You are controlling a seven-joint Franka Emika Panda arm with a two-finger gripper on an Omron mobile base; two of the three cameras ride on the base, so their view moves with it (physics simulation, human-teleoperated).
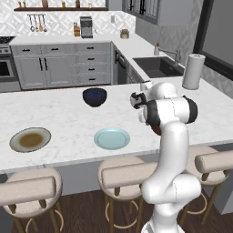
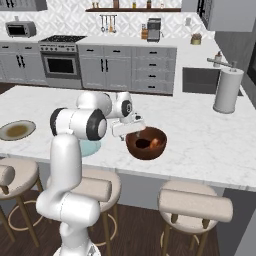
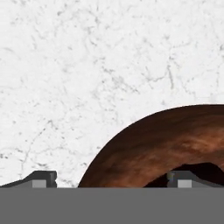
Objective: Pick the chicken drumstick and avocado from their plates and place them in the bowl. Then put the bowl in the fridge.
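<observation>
Fingers stand wide apart and hold nothing, poised over the far-left rim of the reddish-brown bowl: in the hand view one tip sits over bare marble and the other over the bowl's wall, at the edge of its dark hollow. Whether either tip touches the rim I cannot tell.

The bowl rests on the white marble worktop, just in front of the gripper in the right base view. Inside it lie the orange-brown chicken drumstick on the right and a dark shape beside it — the avocado, as far as the small picture allows. In the left base view the arm covers nearly all of the bowl; a sliver of dark red shows at its elbow.

Left of the bowl, the pale blue-green plate lies bare near the worktop's front edge, and further left the tan-olive plate with its brown centre is bare too. Behind the blue-green plate stands a dark blue-black bowl, well apart from both plates.

Toward the far right of the worktop a paper-towel roll stands upright beside the sink. Padded bar stools line the front — three in the left base view.
</observation>
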